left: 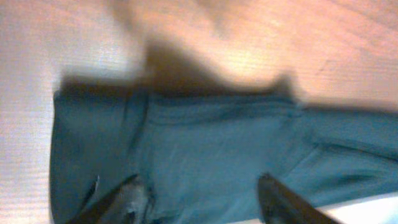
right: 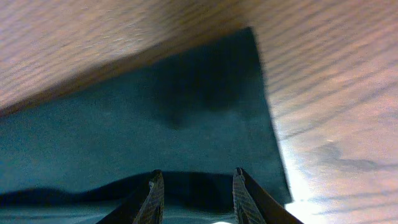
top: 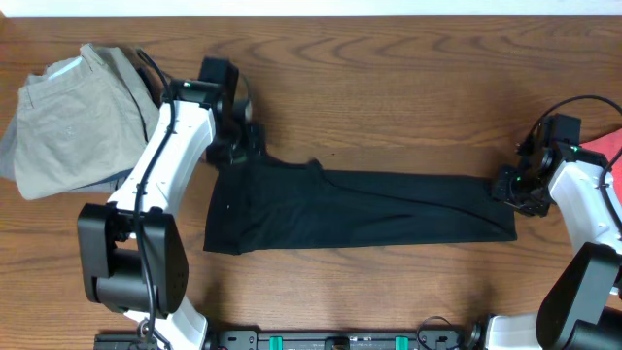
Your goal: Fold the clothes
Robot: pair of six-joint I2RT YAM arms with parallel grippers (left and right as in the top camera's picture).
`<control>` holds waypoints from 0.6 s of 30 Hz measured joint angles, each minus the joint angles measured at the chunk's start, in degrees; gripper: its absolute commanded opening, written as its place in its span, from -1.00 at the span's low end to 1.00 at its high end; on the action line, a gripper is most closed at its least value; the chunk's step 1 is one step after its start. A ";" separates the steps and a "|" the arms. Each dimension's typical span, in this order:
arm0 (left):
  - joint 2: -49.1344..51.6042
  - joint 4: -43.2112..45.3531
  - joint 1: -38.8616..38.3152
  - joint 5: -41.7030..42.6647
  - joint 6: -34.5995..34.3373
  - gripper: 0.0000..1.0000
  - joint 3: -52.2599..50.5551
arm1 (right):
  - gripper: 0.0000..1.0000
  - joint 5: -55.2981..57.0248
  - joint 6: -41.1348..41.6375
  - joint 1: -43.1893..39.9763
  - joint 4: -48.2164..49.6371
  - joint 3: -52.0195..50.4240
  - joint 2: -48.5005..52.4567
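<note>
Trousers (top: 68, 117) in khaki-beige lie crumpled at the far left of the table (top: 389, 87), apart from the black T-shirt (top: 360, 209). The shirt lies flat in the middle of the table, folded into a long band. Its long axis runs left to right, with the broader end at the left and the narrower, straight-cut end at the right.

The left fingers (left: 118, 202) hang over the far corner of the broad end. They are spread wide, with only flat fabric showing between them. Bare wood runs along the far side of the band, and a narrower strip along the near side.

The right fingers (right: 154, 196) hover at the narrow end, just inside its square corner. They stand apart, with dark cloth showing in the gap and nothing pinched. A red-pink cloth (top: 610, 151) shows at the right edge of the overhead view, beyond the right arm and clear of the shirt.
</note>
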 measured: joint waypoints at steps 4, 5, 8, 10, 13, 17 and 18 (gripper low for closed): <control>0.07 5.07 -1.49 -0.09 0.26 0.38 0.07 | -0.26 -1.97 -0.28 0.00 0.07 -0.04 0.00; 0.39 5.75 -2.01 -0.09 0.31 0.37 0.04 | -0.25 -2.19 -0.28 0.00 0.09 -0.09 0.00; 2.47 7.08 -3.80 -0.11 0.33 0.37 0.02 | -0.24 -2.71 -0.28 0.00 0.31 -0.81 0.00; 4.61 8.37 -5.22 -0.11 0.52 0.37 -0.07 | -0.24 -2.93 -0.28 0.00 0.46 -1.44 0.00; 8.02 11.52 -7.63 -0.11 0.76 0.37 -0.57 | -0.24 -3.13 -0.28 0.00 0.52 -1.95 0.00; 10.58 14.60 -10.47 -0.11 0.92 0.36 -0.61 | -0.24 -3.15 -0.28 0.00 0.63 -2.01 0.00; 10.82 14.84 -10.97 -0.11 0.92 0.36 -0.61 | -0.24 -3.15 -0.28 0.00 0.72 -2.01 0.00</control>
